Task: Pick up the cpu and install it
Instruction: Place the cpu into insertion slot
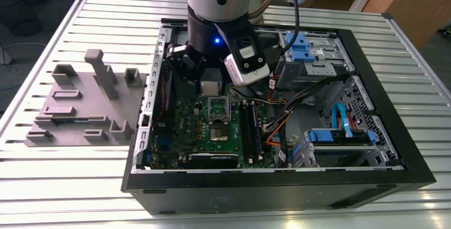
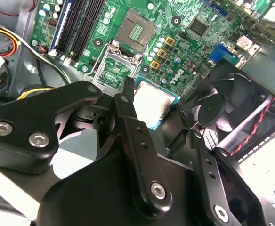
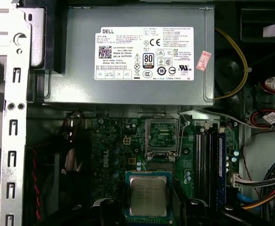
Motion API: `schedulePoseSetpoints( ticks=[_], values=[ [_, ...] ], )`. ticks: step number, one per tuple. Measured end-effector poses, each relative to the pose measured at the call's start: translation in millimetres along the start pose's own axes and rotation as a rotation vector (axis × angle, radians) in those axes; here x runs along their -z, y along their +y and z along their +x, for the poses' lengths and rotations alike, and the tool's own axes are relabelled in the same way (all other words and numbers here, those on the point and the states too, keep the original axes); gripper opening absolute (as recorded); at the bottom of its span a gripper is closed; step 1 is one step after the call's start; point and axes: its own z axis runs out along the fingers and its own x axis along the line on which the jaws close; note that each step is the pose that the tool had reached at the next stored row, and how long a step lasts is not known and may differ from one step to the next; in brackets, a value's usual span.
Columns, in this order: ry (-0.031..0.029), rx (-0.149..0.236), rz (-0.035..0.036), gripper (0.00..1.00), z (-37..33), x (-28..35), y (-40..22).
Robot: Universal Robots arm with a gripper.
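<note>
Clenched in claw (image 3: pixel 148 210): cpu (image 3: pixel 148 195), square, dull silver lid, teal rim, over green motherboard (image 3: pixel 113 151). White printed label (image 3: pixel 144 52) on grey power supply (image 3: pixel 81 89).

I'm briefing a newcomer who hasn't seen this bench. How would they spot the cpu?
Find the open computer case on the slatted table. Above its green motherboard, the gripper holds the cpu: a small square chip, silver-topped, unlike the dark-centred socket.

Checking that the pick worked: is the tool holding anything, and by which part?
The tool holds the cpu, apparently by two opposite side edges, clear of the open socket.
</note>
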Motion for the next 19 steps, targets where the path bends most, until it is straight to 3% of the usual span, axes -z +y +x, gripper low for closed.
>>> schedulePoseSetpoints(
  ticks=[9, 19],
  values=[
    [0.0000, -0.009, -0.0003, 0.47, -1.3, -12.0, -2.3],
    [0.0000, -0.010, -0.0003, 0.47, -1.4, -12.9, -2.4]
  ],
)
